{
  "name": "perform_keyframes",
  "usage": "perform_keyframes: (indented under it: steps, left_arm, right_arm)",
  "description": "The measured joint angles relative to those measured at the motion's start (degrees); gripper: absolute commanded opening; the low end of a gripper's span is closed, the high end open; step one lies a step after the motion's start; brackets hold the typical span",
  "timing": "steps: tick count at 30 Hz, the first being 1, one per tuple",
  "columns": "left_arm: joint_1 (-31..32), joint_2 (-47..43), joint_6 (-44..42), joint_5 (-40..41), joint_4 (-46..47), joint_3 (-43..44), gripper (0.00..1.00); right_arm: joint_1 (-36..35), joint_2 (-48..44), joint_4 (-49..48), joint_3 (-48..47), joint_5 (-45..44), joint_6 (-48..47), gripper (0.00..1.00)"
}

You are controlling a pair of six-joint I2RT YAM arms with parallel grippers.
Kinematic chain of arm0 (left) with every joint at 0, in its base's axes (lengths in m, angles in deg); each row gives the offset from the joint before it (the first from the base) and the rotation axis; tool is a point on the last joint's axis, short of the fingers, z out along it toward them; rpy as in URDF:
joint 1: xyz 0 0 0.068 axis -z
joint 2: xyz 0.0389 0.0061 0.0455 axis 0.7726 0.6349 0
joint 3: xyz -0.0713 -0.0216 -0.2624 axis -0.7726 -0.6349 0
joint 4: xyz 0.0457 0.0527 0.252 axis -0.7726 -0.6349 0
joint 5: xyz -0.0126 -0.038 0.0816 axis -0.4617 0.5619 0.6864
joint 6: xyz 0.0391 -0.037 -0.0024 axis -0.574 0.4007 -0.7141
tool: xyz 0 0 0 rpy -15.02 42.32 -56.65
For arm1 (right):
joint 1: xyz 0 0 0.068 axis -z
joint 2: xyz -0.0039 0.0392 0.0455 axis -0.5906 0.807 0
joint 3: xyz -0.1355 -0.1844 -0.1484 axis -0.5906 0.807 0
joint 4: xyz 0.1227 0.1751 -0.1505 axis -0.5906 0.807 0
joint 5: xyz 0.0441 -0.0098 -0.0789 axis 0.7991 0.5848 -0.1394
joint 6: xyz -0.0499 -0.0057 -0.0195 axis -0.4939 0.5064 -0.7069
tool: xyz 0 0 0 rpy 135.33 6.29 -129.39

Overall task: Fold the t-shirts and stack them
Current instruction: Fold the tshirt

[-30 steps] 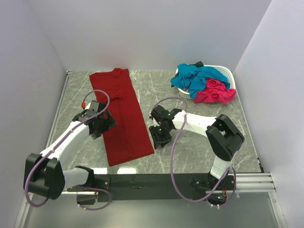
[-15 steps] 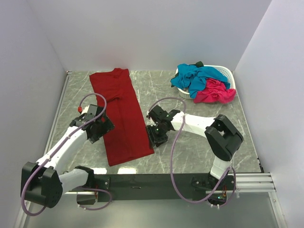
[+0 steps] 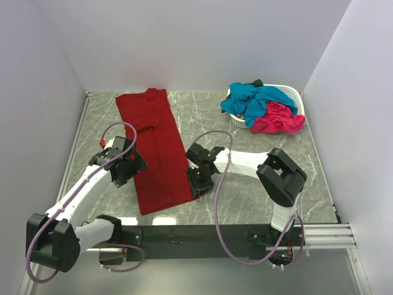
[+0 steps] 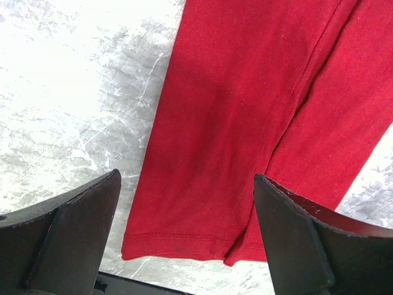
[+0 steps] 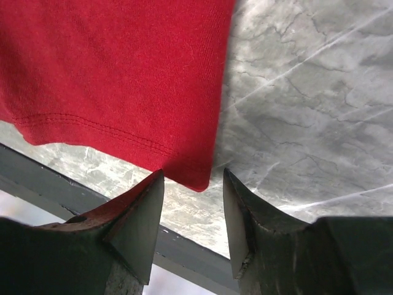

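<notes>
Top view: the red shirt (image 3: pixel 156 147) lies flat as a long strip on the counter (image 3: pixel 245 203). The left tool (image 3: pixel 123 171) sits at the strip's left edge and the right tool (image 3: pixel 198 182) at its near right corner. Far beyond the right tool, a basket (image 3: pixel 295 93) holds the teal shirt (image 3: pixel 255 98) and the pink shirt (image 3: pixel 279 120), both bunched and not yet folded.

Left wrist: the left tool is spread wide and grips nothing. The shirt's left edge and hem lie below and between its fingers. A lengthwise line runs down the cloth, so I judge it is doubled over.

Right wrist: the right tool is parted, the gap fairly narrow, and it pinches nothing. The hem corner lies right at the gap between the tips. I can't tell if the tips touch the counter.

Risks:
- If the right tool closes too high, it misses the cloth or takes only the top layer, and the fold opens.
- The left tool has a lot of cloth under it, and a sloppy bite there would bunch the edge.
- If the two tools lift unevenly, the strip skews.

Surface and room: the counter is grey marble-look and seems slick, so I expect the cloth to slide if dragged. A dark rail (image 5: pixel 55 190) runs just beyond the hem. Plain white walls (image 3: pixel 184 43) close in three sides.
</notes>
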Motion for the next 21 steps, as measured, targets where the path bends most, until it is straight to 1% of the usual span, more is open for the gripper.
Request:
perform_keyframes:
  steps: [4,7,8,11,12,13,17,21]
  left_arm:
    - [0.0,-0.1,0.0,0.0,-0.1,0.0,0.95]
    - [0.0,-0.4,0.0,0.0,-0.2,0.0,0.96]
    - [0.0,-0.4,0.0,0.0,-0.2,0.0,0.96]
    - [0.0,-0.6,0.0,0.0,-0.3,-0.1,0.96]
    - [0.0,-0.8,0.2,-0.1,-0.1,-0.4,0.95]
    - [0.0,-1.0,0.3,-0.1,-0.1,-0.7,0.95]
    - [0.8,-2.7,2.3,-0.9,0.0,-3.6,0.90]
    - [5.3,-3.2,5.6,-1.6,0.0,-5.6,0.88]
  right_arm:
    - [-0.5,0.7,0.9,-0.8,-1.0,0.3,0.41]
    - [-1.2,1.7,1.5,-1.9,-1.4,0.0,0.29]
    - [-1.4,2.0,1.5,-2.3,-1.4,-0.1,0.19]
    - [-1.9,2.6,1.7,-2.6,-1.3,-0.3,0.05]
    - [-2.0,2.7,1.9,-2.8,-1.3,-0.4,0.01]
    - [-2.0,2.7,2.1,-3.0,-1.4,-0.5,0.00]
    - [-1.7,3.0,3.7,-4.0,-2.6,-0.8,0.00]
    - [0.3,3.1,5.1,-4.3,-3.2,-1.6,0.00]
